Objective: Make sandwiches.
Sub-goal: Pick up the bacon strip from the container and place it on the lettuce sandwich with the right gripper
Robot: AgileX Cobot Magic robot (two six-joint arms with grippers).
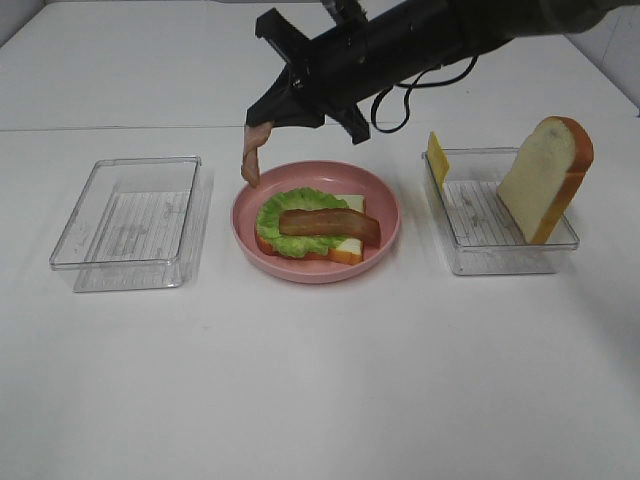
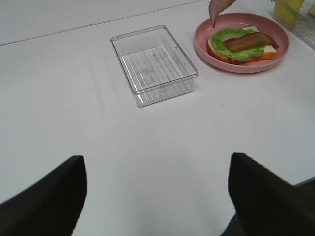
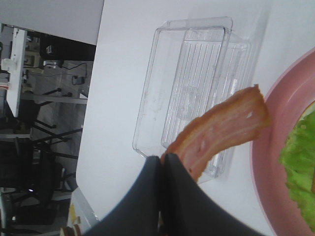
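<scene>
Sandwich [image 1: 310,232] assembly is judged to be about midway. On the plate [image 1: 388,212], at the middle of the surface [image 1: 320,380], a bread slice [image 1: 347,252] is laid flat and topped by lettuce [image 1: 288,212] and one bacon strip [image 1: 330,223]. A second strip [image 1: 251,155] is clamped at its upper end by the right fingers [image 3: 143,196], which are pressed together on it. It hangs limp above the plate's left rim, clear of the lettuce. The left fingers [image 2: 44,196] are held apart over bare surface, with nothing between them, well away from the plate. Nothing is seen in the left tray [image 1: 130,225]. In the right tray [image 1: 500,262] a cheese square [image 1: 437,158] and the top slice [image 1: 545,175] are stood on edge, untouched.

The step in hand is taken to be the placing of the second strip. For the next move, the strip should be carried toward the plate's middle, lowered until it is draped on the lettuce beside the first strip, and only then released. If it were let go where it hangs, it would likely be dropped across the rim. Cheese and the top slice are left to be added.
</scene>
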